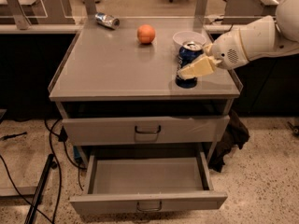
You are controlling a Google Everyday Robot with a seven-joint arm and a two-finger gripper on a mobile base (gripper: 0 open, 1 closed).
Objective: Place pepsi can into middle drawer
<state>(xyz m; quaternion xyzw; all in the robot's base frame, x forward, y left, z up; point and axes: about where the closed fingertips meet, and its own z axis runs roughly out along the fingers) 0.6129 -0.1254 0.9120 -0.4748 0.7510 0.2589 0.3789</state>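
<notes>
The pepsi can (188, 55), dark blue with a silver top, stands upright near the front right corner of the cabinet top (117, 64). My gripper (187, 73) reaches in from the right and is shut on the can, with a cream finger (198, 68) across its lower side. The can sits at or just above the surface. The middle drawer (147, 176), the lower grey one, is pulled open and empty, below and to the left of the can. The drawer above it (145, 129) is only slightly out.
A white bowl (187, 37) stands just behind the can. An orange (146, 33) lies at the back middle and a silver crushed can (107, 20) at the back left. Cables (51, 139) trail on the floor at left, and dark cloth (231, 136) lies by the cabinet's right leg.
</notes>
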